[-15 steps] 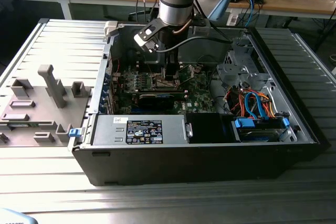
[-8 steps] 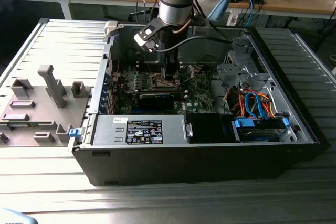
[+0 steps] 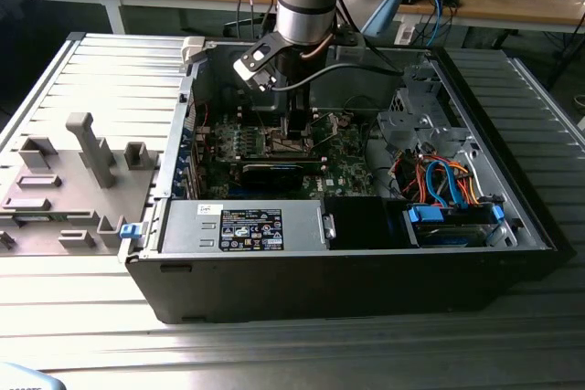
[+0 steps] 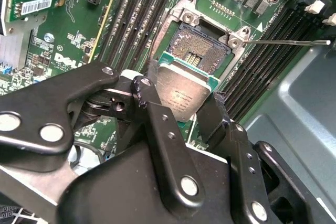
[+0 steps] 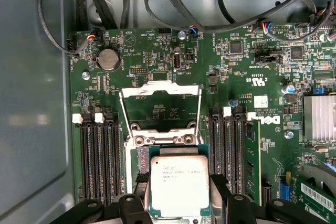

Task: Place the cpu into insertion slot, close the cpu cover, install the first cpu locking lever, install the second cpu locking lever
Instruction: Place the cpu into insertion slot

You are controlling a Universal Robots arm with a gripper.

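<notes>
Tool (image 4: 179, 94) is pinching the cpu (image 4: 182, 97) by two opposite edges, flat and just over the slot (image 4: 203, 51). The slot's dark centre sits just past the chip's front edge. The cover (image 5: 160, 88) is flipped up beyond that.

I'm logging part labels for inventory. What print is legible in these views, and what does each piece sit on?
Nothing reads surely enough to quote.
cpu: etched lines on its metal top, too small to read.
motherboard: white lettering across the green surface, too small.
sticker on the grey metal box, exterior view: dark with pale print, too small.
</notes>
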